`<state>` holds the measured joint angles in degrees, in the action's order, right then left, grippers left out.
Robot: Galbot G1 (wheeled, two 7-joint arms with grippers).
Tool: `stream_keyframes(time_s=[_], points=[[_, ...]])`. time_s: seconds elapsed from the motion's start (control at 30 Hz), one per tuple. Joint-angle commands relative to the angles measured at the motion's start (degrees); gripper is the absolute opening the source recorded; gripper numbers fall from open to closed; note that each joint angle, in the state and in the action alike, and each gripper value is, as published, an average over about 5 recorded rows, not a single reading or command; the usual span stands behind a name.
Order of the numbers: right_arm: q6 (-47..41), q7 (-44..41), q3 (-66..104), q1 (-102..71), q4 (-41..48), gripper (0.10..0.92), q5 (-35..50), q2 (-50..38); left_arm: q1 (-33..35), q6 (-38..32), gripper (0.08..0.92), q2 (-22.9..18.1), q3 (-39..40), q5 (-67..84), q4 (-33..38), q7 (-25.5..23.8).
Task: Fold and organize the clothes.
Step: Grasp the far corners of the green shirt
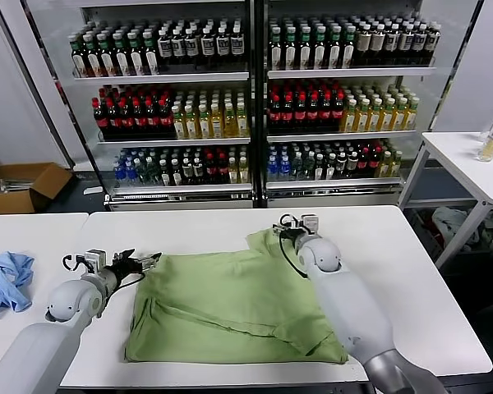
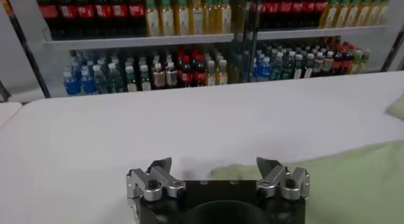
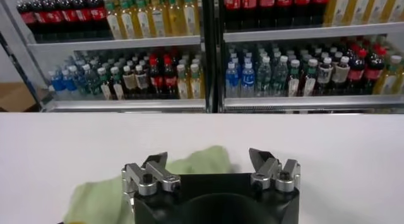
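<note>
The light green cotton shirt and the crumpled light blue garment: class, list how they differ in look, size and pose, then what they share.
The light green cotton shirt is spread fairly flat; the light blue garment lies bunched in a heap. The green shirt is clearly larger. The shirt lies between the left gripper and right gripper, both open; the blue garment sits apart, to the robot's left. Both are soft cloth on white tables.

Two glass-door coolers (image 1: 255,98) packed with bottled drinks stand behind the white table (image 1: 197,226); a second white table (image 1: 468,160) stands to the right, a cardboard box (image 1: 20,187) on the floor left
</note>
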<state>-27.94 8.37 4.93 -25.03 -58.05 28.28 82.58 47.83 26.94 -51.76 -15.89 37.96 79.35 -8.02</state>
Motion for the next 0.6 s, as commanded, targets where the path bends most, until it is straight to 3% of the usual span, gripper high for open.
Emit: stream_keyframes(time_s=[0.03,0.6], points=[[1.7,-0.71,0.11,2.63,6.54,0.715,-1.7,3.08,-1.43,0.26,0.707,0.12,0.55,0.2,-2.58,-2.42],[1.63,0.23,-0.58,0.87,1.84,0.204,-0.46,0.53,0.96,-0.71,0.221,-0.59,-0.71,0.13,-1.08,-3.94]])
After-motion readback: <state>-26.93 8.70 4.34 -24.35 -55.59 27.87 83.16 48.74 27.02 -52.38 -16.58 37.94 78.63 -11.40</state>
